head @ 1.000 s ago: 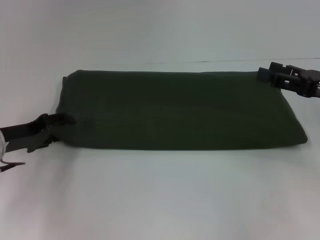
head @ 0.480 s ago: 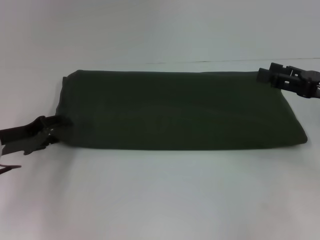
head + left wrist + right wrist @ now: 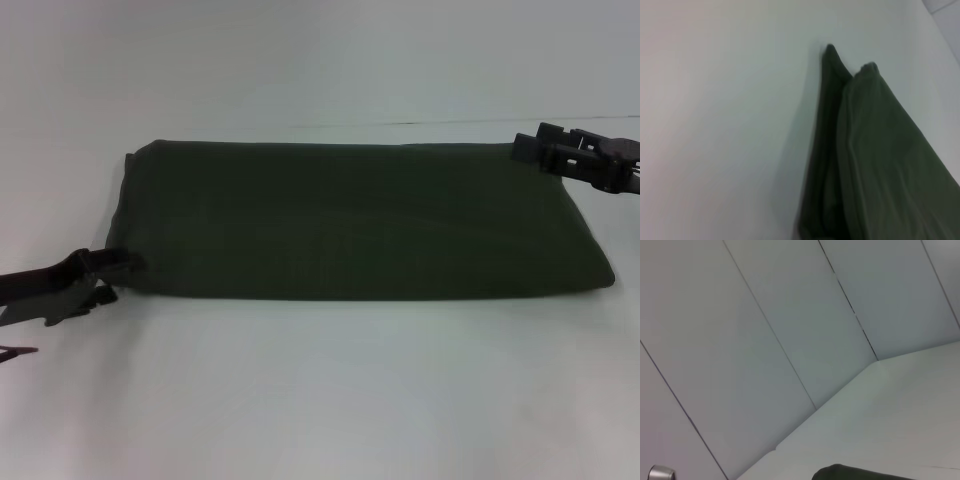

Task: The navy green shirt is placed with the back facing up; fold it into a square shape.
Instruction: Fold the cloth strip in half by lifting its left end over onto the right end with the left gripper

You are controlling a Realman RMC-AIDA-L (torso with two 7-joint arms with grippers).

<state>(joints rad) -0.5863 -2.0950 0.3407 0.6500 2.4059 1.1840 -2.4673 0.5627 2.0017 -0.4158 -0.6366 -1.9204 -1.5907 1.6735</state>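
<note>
1. Shirt [image 3: 350, 220]: a long dark green band lying flat across the middle of the head view on the white table [image 3: 320, 400]. It is already folded lengthwise, plain side up, no lettering showing.
2. Left gripper [image 3: 105, 268]: at the lower left of the frame, touching the shirt's near left corner. Over the last second it has slid from the left edge, about mid-height, down toward this corner. The jaws are open, not clenched on cloth. The left wrist view shows only layered fabric edges [image 3: 840, 150] on the table.
3. Right gripper [image 3: 530, 148]: at the upper right, at the shirt's far right corner, unmoved over the same second. Its jaws are open.
4. Reading of the change: the left arm appears to be seeking a corner hold, probably ahead of a crosswise fold that would shorten the band toward a square.
5. Containers: none in view.
</note>
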